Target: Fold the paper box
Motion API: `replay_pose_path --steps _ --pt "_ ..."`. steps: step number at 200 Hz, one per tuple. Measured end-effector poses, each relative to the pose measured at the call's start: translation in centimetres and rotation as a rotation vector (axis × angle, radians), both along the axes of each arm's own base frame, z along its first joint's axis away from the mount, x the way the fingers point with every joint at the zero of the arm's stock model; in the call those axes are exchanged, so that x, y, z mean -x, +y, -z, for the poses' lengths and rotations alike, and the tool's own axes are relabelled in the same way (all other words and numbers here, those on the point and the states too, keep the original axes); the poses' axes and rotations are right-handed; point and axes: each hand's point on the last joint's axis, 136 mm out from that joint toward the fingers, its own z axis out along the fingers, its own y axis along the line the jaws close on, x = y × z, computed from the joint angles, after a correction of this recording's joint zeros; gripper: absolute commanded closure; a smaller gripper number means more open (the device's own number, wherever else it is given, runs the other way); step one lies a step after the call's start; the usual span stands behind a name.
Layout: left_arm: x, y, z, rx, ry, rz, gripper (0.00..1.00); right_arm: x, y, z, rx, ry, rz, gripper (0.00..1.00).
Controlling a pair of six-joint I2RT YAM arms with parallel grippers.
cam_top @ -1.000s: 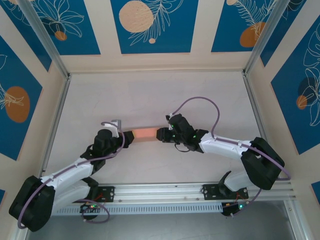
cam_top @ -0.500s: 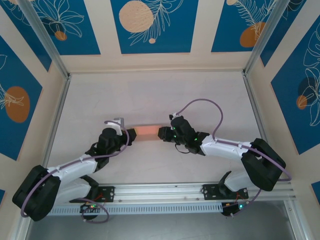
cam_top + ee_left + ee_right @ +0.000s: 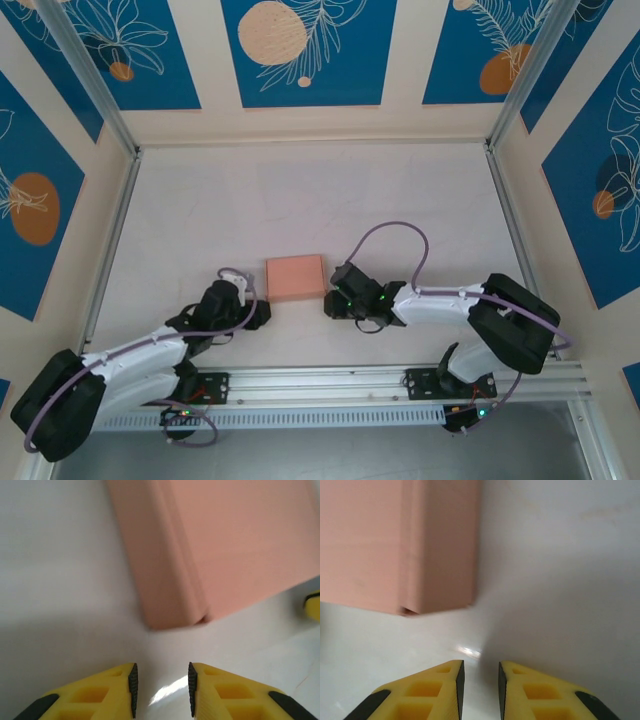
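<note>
The pink paper box lies flat on the white counter, closer to the near edge than the far edge. The left hand sits just beside the box's near left corner. The right hand sits just beside its near right corner. Both hands are open only a little and hold nothing.

The paper box is matt, smooth salmon card; the table is pale with a faint sheen, perhaps laminate; at 6 o'clock the rail is brushed metal; the left gripper has matt yellow plastic fingers and dark rubbery pads.
</note>
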Motion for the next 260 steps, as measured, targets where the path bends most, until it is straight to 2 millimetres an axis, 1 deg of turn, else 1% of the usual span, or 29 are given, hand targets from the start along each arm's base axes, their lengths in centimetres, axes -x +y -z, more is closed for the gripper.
replay_pose_path --steps 50,69,89,118,149,174,188,216,229,246,255,260 --pt "-0.2 -0.4 0.1 -0.012 0.027 0.005 0.66 -0.1 -0.1 0.0 0.002 0.002 0.022 0.73" --pt "-0.3 -0.5 0.5 -0.038 0.054 0.005 0.68 -0.6 -0.4 0.0 0.002 0.002 0.036 0.73" --pt "-0.8 -0.6 0.8 -0.071 0.084 0.003 0.70 -1.7 -0.8 -0.1 0.004 0.001 0.062 0.73" --pt "-1.6 -1.2 1.0 -0.119 0.116 0.017 0.71 -3.9 -1.0 -0.2 0.000 0.004 0.086 0.73" --pt "-2.4 -1.5 1.3 -0.164 0.142 0.036 0.71 -6.7 -0.1 -1.0 -0.019 -0.006 0.087 0.73" --pt "-2.9 -1.4 1.4 -0.180 0.164 0.037 0.70 -8.0 0.4 -1.9 -0.038 -0.023 0.081 0.73" --pt "-3.0 -1.3 1.3 -0.171 0.177 0.038 0.69 -8.2 0.3 -2.1 -0.039 -0.024 0.077 0.73" --pt "-3.1 -1.4 0.8 -0.140 0.185 0.048 0.63 -7.4 -0.5 -2.2 -0.013 0.000 0.077 0.73" --pt "-3.1 -1.4 0.5 -0.130 0.180 0.057 0.63 -7.0 -0.9 -2.9 -0.012 -0.004 0.079 0.73" --pt "-3.2 -1.4 0.4 -0.118 0.184 0.061 0.62 -6.8 -1.5 -4.5 -0.019 -0.028 0.087 0.73" --pt "-4.0 -1.4 0.2 -0.115 0.158 0.050 0.62 -6.7 -1.8 -5.3 -0.024 -0.042 0.094 0.73" --pt "-4.9 -1.2 0.0 -0.123 0.128 0.031 0.62 -6.7 -2.1 -5.7 -0.023 -0.049 0.098 0.72"
